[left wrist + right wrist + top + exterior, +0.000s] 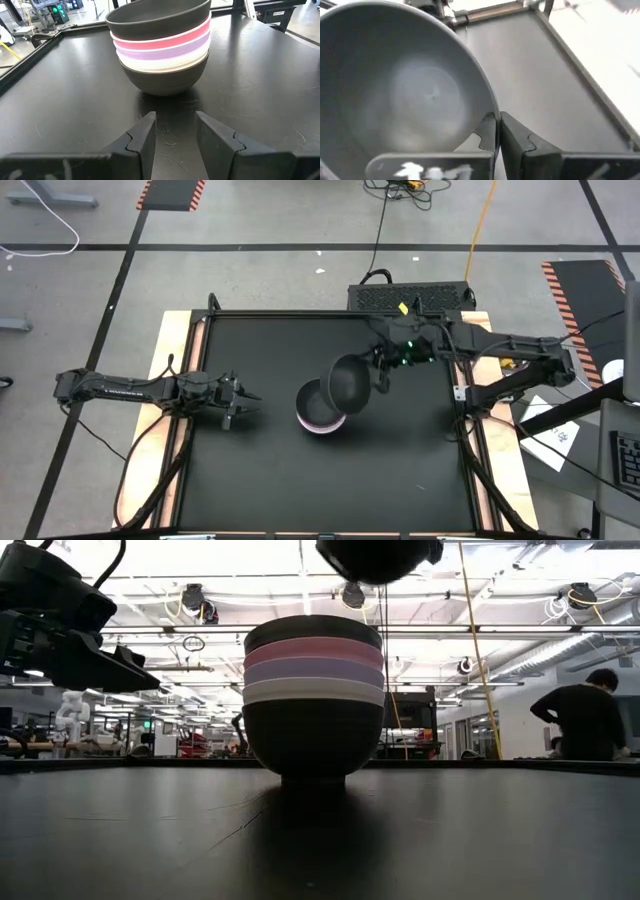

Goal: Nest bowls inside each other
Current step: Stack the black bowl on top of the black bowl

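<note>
Stack (313,700) sits centre frame in the low view, on the black table (320,840): black bowl at bottom, then white, lavender, pink, black on top, five nested. In the high view the stack (318,412) is at mid-table, slightly right of centre.

Sixth bowl, black (350,383), is held up in the air just upper right of the stack in the high view, partly overlapping it; the low view shows its underside (378,558) at the top edge, above and a bit right of the stack, not touching.

Handling, judged: small rigid bowls, likely light plastic or melamine, smooth and a bit slippery; thin rim is the only real grab point. A rim pinch lets the bowl tilt, so it may land crooked.

Right gripper (498,131) is clamped on that rim, one finger inside and one outside, the bowl's inside (405,90) filling the left of the right wrist view.

Left gripper (240,402) waits at left of the high view, well apart from the stack, fingers (145,135) spread and empty, pointing at the stack (160,50).

Far behind, a person (590,720) at right of the low view.
</note>
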Robot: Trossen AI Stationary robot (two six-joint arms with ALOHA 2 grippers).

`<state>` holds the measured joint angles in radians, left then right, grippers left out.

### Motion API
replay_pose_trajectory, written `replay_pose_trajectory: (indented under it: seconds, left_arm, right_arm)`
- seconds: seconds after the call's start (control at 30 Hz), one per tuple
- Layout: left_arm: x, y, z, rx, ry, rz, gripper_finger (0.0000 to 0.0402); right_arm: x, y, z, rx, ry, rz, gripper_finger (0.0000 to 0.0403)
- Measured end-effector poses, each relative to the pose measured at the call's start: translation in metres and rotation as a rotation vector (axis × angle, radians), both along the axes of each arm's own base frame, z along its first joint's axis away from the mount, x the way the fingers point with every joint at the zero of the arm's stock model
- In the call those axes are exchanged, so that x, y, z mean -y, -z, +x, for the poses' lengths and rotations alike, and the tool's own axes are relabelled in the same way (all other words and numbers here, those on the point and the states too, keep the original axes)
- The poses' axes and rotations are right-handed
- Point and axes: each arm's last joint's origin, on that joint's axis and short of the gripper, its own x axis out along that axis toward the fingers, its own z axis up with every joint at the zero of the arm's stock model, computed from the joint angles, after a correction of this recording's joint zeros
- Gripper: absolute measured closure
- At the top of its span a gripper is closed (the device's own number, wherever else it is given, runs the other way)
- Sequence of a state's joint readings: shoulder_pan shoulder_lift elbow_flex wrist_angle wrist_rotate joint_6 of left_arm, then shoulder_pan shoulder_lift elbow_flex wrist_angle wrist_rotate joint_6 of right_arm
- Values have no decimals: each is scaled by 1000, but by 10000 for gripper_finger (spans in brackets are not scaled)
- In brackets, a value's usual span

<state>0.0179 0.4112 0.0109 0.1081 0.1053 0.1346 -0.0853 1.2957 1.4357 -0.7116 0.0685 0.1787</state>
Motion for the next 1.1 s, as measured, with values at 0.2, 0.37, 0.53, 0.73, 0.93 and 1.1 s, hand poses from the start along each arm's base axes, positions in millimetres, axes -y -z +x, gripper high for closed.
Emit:
replay_pose_trajectory:
  seconds: [0.2,0.37,0.53,0.73,0.93,1.1]
  left_arm:
    - [0,0,0,1,2,9,266]
    - [0,0,0,1,2,10,266]
    - [0,0,0,-1,2,10,266]
    - [0,1,0,-5,1,10,266]
    - [0,1,0,-6,1,10,266]
    - [0,1,0,-6,3,17,266]
  right_arm:
    - [28,5,12,-116,32,86,403]
    - [39,4,42,-169,-14,132,403]
    - [47,-6,65,-292,-17,145,403]
    - [50,-7,93,-417,-45,153,403]
    - [54,10,109,-539,-38,186,403]
    - [53,17,115,-545,-64,201,403]
